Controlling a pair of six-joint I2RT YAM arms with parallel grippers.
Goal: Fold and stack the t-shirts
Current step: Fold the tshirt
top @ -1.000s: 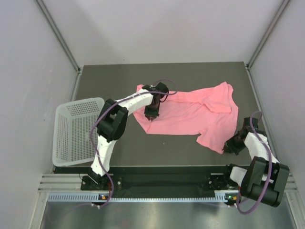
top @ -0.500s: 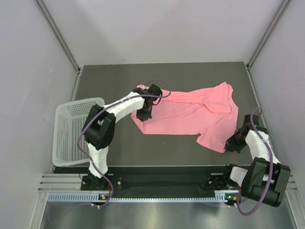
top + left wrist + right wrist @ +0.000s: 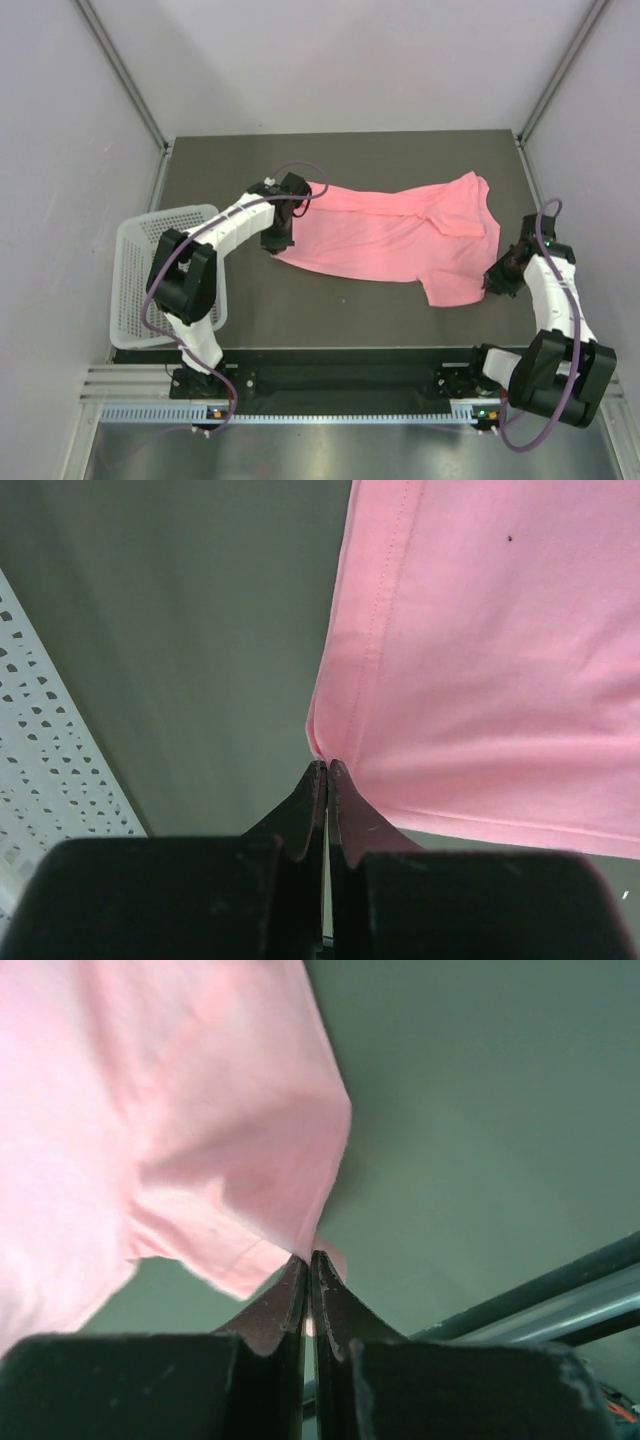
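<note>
Right now one salmon-pink t-shirt point(image 3: 390, 235) lies spread across the middle of the dark surface point(image 3: 300, 160), stretched in a long band from about 9 o'clock to 3 o'clock as seen from above. My left jaws sit at the shirt's 9 o'clock end, pressed together with no gap between them. In the left wrist view the fingertips point(image 3: 305, 810) meet exactly at the stitched corner of the hem, and the pink cloth fans away from them towards 1 o'clock. My right jaws are at the shirt's 4 o'clock corner, near the right edge of the surface. They are also pressed together and pinch a fold of the fabric, with a small tab of pink poking out just past the tips. From there the cloth hangs off towards 10 o'clock in the right wrist view. Counting up: one t-shirt, two sets of jaws, each nipping one corner, and one white perforated basket point(image 3: 160, 280) on the surface at 8 o'clock, well apart from the shirt.
</note>
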